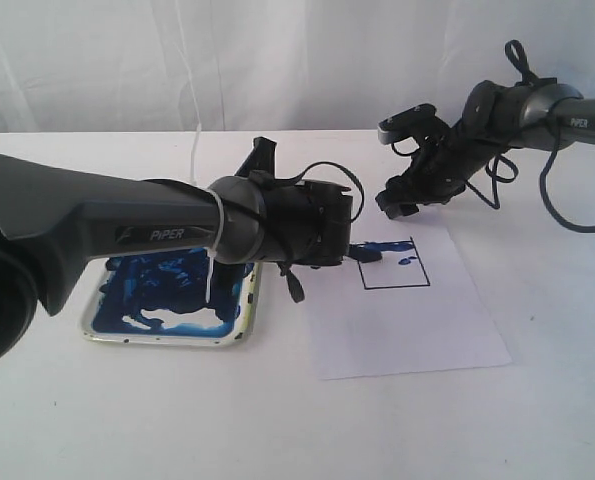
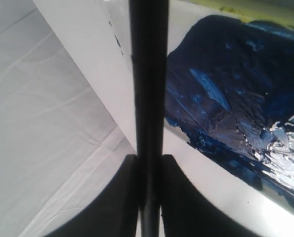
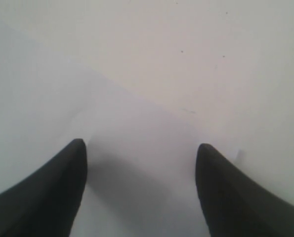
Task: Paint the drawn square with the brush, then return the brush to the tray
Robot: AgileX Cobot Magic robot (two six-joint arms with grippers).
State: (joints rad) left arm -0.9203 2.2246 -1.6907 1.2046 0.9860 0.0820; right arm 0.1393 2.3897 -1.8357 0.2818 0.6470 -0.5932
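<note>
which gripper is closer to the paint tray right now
Left. The left gripper, shut on the brush, is just off the tray's right edge in the exterior view. The right gripper hangs open farther right, near the drawn square's far edge.

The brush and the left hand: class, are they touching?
Touching. The left wrist view shows the brush pinched between the two dark fingers of the left hand, with no gap on either side.
</note>
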